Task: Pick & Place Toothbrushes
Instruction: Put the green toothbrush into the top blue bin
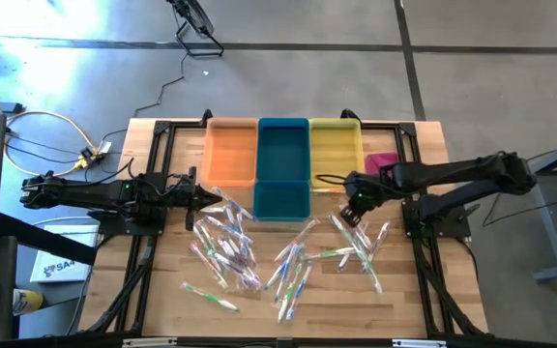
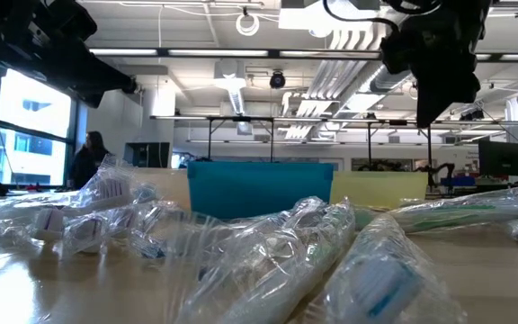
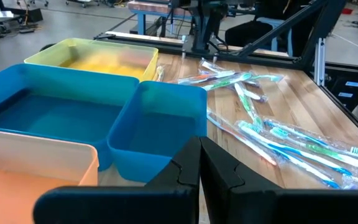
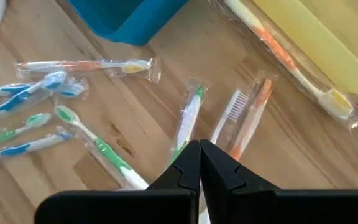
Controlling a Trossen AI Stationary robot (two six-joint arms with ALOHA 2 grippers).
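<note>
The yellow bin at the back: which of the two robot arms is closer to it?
Right. The right gripper hangs just in front of the yellow bin, over toothbrushes. The left gripper sits across the table, in front of the orange bin.

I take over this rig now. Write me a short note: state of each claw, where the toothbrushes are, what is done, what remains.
Left claw: shut, empty, beside the orange bin.
Right claw: shut, empty, above toothbrushes near the yellow bin.
Toothbrushes: all scattered on the table, in wrappers, in front of the bins.
Done: nothing shows in the orange, blue or yellow bin.
Left: pick and place every toothbrush.
</note>
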